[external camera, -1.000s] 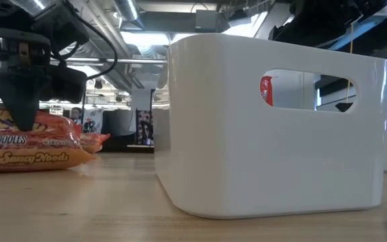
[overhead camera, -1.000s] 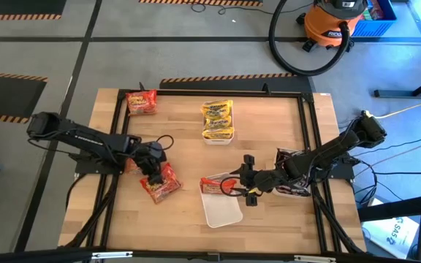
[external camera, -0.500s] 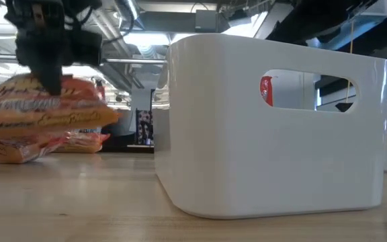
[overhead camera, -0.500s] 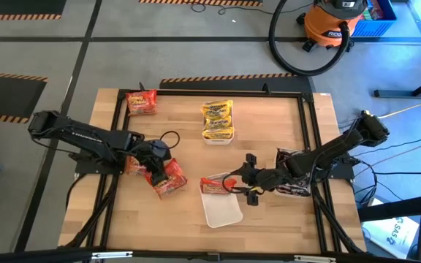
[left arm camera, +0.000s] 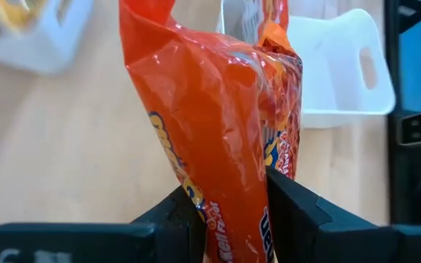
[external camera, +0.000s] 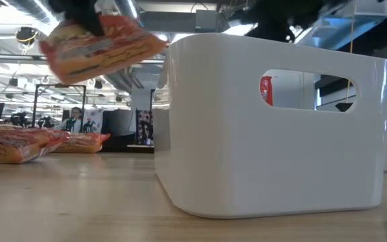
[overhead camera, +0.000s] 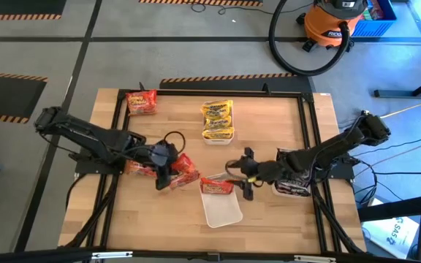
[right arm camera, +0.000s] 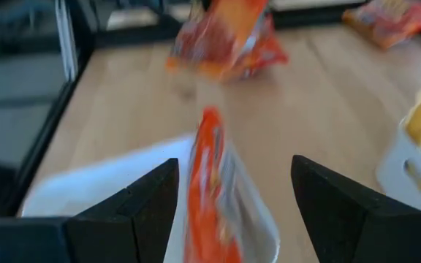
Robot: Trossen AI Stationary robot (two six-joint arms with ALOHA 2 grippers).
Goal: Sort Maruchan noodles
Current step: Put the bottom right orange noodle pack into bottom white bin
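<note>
- pale wooden table (overhead camera: 269,117): carries all items below.
- white plastic tray (overhead camera: 221,210), near front middle: one red crinkly noodle packet (overhead camera: 216,185) stands at its far end.
- second white tray (overhead camera: 218,134), behind it: yellow noodle packets (overhead camera: 217,117) inside.
- red packet (overhead camera: 142,101): far left corner.
- red packet (overhead camera: 183,168), lifted off the table: left of front tray.

The left arm reaches in from the table's left side toward the middle, its left gripper (overhead camera: 168,170) raised off the table with both fingers (left arm camera: 298,212) pressed against a red noodle packet (left arm camera: 221,139). The right arm stretches in from the right edge, and the right gripper (overhead camera: 238,177) hangs with its jaws spread apart.
</note>
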